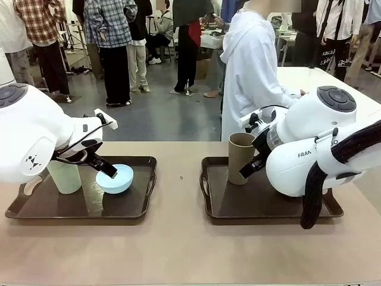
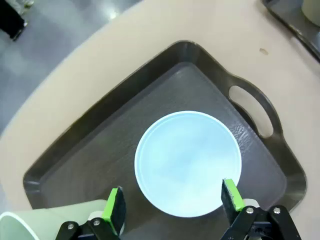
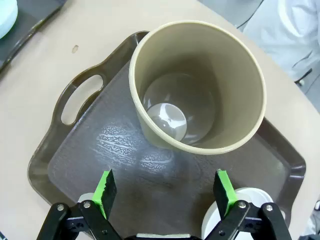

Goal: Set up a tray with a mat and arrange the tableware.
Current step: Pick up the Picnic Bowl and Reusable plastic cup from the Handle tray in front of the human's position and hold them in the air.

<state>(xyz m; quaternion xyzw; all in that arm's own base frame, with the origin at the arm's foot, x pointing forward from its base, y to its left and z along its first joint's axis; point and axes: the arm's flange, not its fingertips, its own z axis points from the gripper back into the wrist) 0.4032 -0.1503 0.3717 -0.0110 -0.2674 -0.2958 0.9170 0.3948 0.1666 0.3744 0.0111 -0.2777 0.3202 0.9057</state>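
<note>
Quick rundown for you: there are two dark trays sitting side by side on the table [image 1: 178, 250]. The left tray [image 1: 143, 202] is toward the table's left edge and the right tray [image 1: 238, 205] toward its right edge, with a strip of bare tabletop between them.

Your left hand [image 1: 104, 167] is hanging low over the left tray with its jaws spread wide and nothing in them. From the left wrist view, the green pads [image 2: 114, 210] sit on either side of the near part of the light blue bowl [image 2: 187, 162], but I can't tell if they're touching it. The bowl sits flat on the tray floor, roughly mid-tray, a bit toward the end with the handle cut-out. The pale green cup [image 1: 64, 177] stands upright at the tray's other end, the one nearer the table's left edge, just beside the bowl and partly behind your arm.

Your right hand [image 3: 164, 192] is also released, jaws wide apart, over the right tray. The brown cup [image 3: 197, 85] stands upright on that tray near its left end. It's out ahead of the fingertips, not between them, and you can see straight down into it: nothing inside. There's a whitish round thing [image 3: 211, 219] tucked low behind one finger on the same tray, too hidden for me to say what it is.

A person in a white top [image 1: 250, 77] is standing at the table's far edge, behind the right tray.
</note>
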